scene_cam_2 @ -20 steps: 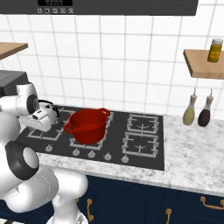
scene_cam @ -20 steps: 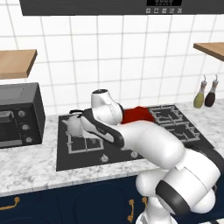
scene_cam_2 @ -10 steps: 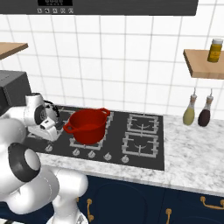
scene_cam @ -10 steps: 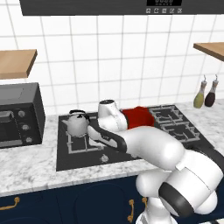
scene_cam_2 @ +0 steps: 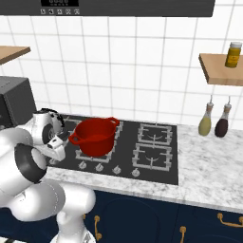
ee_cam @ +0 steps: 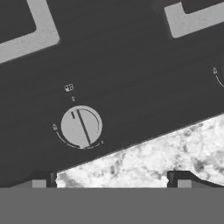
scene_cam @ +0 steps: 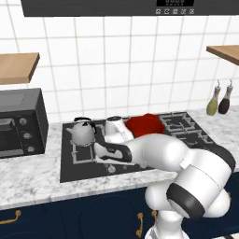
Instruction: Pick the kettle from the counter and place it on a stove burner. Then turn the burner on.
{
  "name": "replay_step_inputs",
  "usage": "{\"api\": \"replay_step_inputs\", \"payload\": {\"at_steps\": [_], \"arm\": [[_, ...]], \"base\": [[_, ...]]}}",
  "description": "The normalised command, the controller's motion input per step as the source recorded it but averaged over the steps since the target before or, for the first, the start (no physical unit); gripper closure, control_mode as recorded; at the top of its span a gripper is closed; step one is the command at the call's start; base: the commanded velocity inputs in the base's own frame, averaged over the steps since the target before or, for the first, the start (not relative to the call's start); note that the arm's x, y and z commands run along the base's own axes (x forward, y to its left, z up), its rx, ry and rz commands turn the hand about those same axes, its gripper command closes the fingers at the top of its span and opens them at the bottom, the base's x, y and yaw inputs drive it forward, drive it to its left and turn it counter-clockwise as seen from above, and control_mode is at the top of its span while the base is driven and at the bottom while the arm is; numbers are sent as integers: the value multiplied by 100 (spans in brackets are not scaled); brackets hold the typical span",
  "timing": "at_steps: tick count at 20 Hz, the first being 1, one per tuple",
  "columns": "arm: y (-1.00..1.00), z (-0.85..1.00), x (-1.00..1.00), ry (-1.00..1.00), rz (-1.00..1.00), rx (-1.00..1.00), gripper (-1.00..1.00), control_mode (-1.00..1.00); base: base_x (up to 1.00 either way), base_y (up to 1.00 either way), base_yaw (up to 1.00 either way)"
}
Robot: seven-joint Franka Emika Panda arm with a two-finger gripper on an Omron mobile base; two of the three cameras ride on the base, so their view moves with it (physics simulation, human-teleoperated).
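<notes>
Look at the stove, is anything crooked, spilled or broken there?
Nothing stands out. The small shiny silver kettle sits upright on the large left burner grate, the red round pot stands level beside it, and the black glass cooktop looks clean around the round grey knob.

shiny silver kettle (scene_cam: 84,132) sits upright on the left stove burner (scene_cam: 80,151).

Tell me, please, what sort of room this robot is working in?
A home kitchen, it seems: a black glass cooktop with a kettle and red pot on it, a marble counter, and a toaster oven alongside.
</notes>
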Motion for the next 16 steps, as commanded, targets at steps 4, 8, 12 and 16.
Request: {"api": "replay_step_inputs", "payload": {"at_steps": [4,8,12,16], "arm": [[11,-33,15,2,0,0,-100,-100],[12,-28,18,0,0,0,-100,-100],[11,-26,21,0,0,0,-100,-100],[12,-26,27,0,0,0,-100,-100]], "base": [[0,0,0],[0,0,0],[0,0,0],[0,0,0]]}}
